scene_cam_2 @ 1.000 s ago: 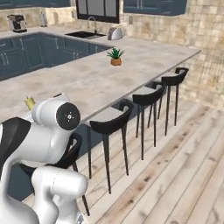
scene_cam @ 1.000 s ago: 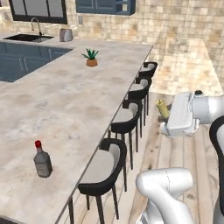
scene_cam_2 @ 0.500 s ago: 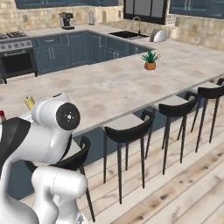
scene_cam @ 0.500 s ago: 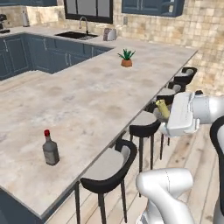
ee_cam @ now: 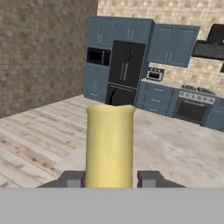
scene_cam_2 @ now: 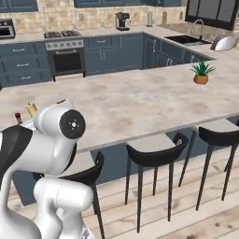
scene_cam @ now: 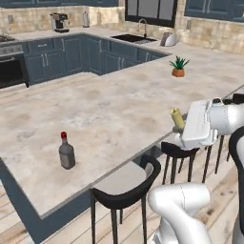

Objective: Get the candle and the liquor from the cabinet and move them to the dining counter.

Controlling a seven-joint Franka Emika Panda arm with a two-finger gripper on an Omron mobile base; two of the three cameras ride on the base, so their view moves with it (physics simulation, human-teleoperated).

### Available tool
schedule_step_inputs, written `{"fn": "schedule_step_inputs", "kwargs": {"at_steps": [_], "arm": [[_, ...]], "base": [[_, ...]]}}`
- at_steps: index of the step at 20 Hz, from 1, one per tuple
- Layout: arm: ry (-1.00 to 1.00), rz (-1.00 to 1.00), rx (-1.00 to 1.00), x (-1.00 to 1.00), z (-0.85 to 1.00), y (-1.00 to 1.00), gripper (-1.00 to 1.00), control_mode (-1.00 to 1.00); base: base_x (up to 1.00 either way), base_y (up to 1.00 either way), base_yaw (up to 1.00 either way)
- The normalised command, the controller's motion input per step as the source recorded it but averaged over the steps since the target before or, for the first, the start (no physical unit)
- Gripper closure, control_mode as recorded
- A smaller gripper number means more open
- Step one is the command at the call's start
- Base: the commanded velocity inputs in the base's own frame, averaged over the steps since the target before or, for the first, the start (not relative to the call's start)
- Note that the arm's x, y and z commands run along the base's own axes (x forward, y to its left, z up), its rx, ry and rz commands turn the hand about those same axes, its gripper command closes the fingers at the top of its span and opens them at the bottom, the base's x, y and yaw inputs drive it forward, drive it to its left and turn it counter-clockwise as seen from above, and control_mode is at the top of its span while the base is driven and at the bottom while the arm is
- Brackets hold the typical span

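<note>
The candle [ee_cam: 109, 146], a slim yellow stick, stands between my two dark fingertips [ee_cam: 72, 178], and my gripper [ee_cam: 109, 179] is shut on it. From the left base, the candle [scene_cam: 177, 117] rises from my gripper [scene_cam: 181, 132] just off the near edge of the dining counter [scene_cam: 109, 109]. The liquor [scene_cam: 66, 151], a dark bottle with a red cap, stands upright on that counter to the left. From the right base, the candle [scene_cam_2: 31, 109] tip and the liquor [scene_cam_2: 18, 117] cap peek out beside my arm. Dark blue upper wall cabinets [ee_cam: 175, 43] hang far off.
Black stools [scene_cam: 125, 190] [scene_cam_2: 154, 154] line the counter's near side, under and beside my arm. A potted plant [scene_cam: 178, 66] sits on the far end of the counter. A sink [scene_cam: 133, 37], toaster [scene_cam: 169, 39], coffee machine [scene_cam: 59, 21] and stove [scene_cam_2: 65, 51] stand along the back walls.
Both base views have swung as the base moved. The candle stays in my grip, and the bottle has not moved on the counter.
</note>
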Motion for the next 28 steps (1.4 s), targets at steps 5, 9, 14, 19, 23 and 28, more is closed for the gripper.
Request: {"fn": "schedule_step_inputs", "kwargs": {"at_steps": [5,9,14,19,23,28], "arm": [[0.00,0.00,0.00,0.00,0.00,0.00,1.00,1.00],[0.00,0.00,0.00,0.00,0.00,0.00,1.00,1.00],[0.00,0.00,0.00,0.00,0.00,0.00,1.00,1.00],[0.00,0.00,0.00,0.00,0.00,0.00,1.00,1.00],[0.00,0.00,0.00,0.00,0.00,0.00,1.00,1.00],[0.00,0.00,0.00,0.00,0.00,0.00,1.00,1.00]], "base": [[0.57,-0.19,0.47],[0.65,-0.18,0.47],[0.86,-0.13,0.45],[0.86,-0.20,0.43],[1.00,-0.14,0.40],[0.95,-0.29,0.35]]}}
